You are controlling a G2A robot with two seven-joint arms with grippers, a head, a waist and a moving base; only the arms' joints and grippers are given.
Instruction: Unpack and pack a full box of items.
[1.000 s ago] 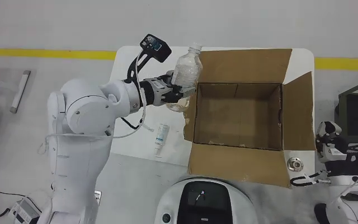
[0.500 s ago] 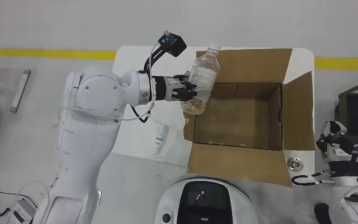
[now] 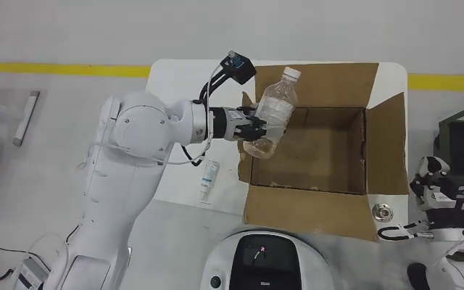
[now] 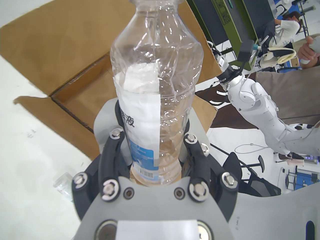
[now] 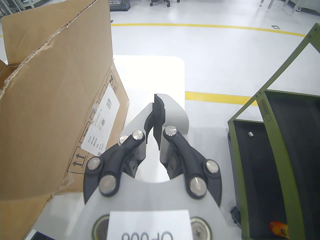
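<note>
An open cardboard box stands on the white table with its flaps spread; its inside looks bare. My left gripper is shut on a clear plastic bottle with a white cap and white-and-blue label, held tilted over the box's left wall. In the left wrist view the bottle sits between the dark fingers, with the box behind it. My right gripper is shut with nothing in it, beside the box's outer right wall.
A small white bottle lies on the table to the left of the box. A green cart stands off the table's right side. Bare tabletop lies left of the box.
My left arm has carried the bottle rightward, from beside the box's left flap to over its left wall. The right arm barely moved.
</note>
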